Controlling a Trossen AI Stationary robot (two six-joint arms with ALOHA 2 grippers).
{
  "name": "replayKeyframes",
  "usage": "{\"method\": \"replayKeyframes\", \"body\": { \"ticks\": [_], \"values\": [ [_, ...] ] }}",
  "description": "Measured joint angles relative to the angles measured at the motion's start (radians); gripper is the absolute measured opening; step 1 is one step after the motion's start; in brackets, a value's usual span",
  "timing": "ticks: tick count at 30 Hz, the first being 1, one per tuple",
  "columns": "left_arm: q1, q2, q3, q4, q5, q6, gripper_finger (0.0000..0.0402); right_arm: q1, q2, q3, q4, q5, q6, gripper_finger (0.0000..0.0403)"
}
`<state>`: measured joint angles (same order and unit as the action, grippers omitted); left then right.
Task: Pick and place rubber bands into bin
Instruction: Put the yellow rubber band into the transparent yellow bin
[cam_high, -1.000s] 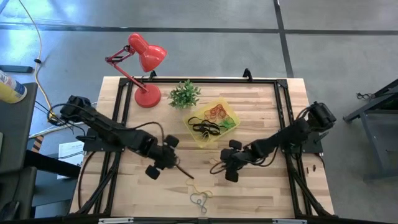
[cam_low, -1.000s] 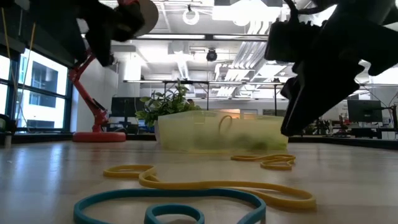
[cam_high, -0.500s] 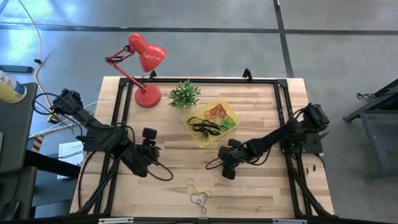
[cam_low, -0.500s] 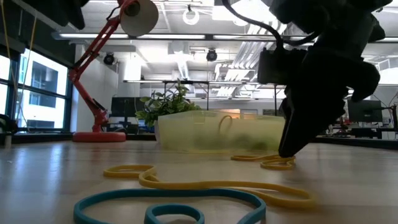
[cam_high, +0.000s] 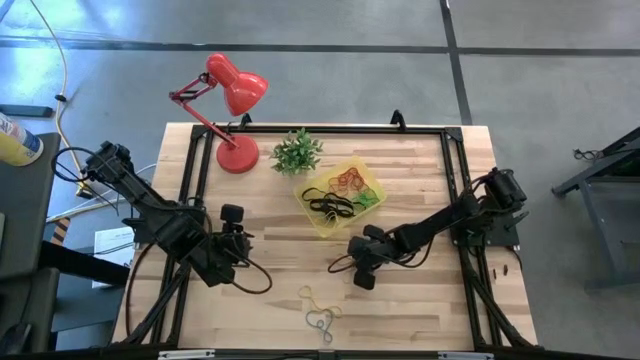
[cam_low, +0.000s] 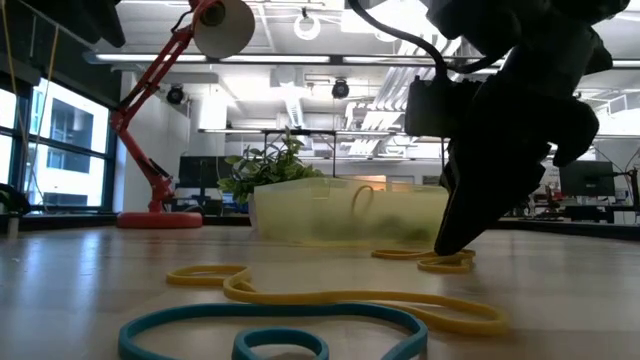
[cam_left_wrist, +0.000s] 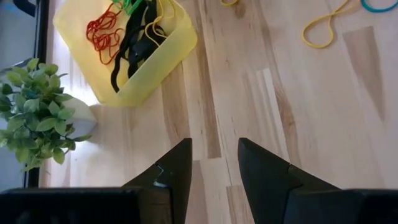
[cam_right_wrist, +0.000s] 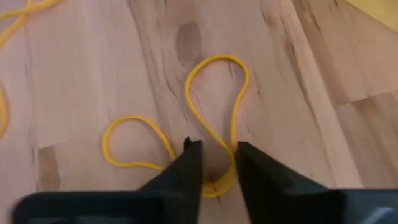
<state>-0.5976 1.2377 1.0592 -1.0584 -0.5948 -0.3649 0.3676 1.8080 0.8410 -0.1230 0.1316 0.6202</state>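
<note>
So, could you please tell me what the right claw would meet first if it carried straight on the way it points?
The right claw points down at the table, its fingers straddling a yellow rubber band. It would likely meet that band first, then the wooden tabletop.

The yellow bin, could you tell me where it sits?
In the high view the bin sits mid-table, beside the small plant.

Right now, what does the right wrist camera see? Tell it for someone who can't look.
The right tool is down on the wooden table, its two dark fingers pinching around a twisted yellow rubber band. A bit of another yellow band shows at the edge.
</note>
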Motion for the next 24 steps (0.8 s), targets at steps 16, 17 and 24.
{"method": "replayKeyframes", "body": {
  "ticks": [16, 17, 24],
  "values": [
    [0.002, 0.000, 0.000, 0.000, -0.028, 0.003, 0.0117, 0.003, -0.122, -0.013, -0.108, 0.077, -0.013, 0.0003],
    [0.002, 0.000, 0.000, 0.000, -0.031, 0.009, 0.0117, 0.003, -0.143, -0.010, -0.109, 0.091, -0.013, 0.0003],
    [0.002, 0.000, 0.000, 0.000, -0.074, 0.019, 0.0117, 0.001, -0.283, -0.008, -0.148, 0.169, -0.019, 0.0001]
  ]
}}
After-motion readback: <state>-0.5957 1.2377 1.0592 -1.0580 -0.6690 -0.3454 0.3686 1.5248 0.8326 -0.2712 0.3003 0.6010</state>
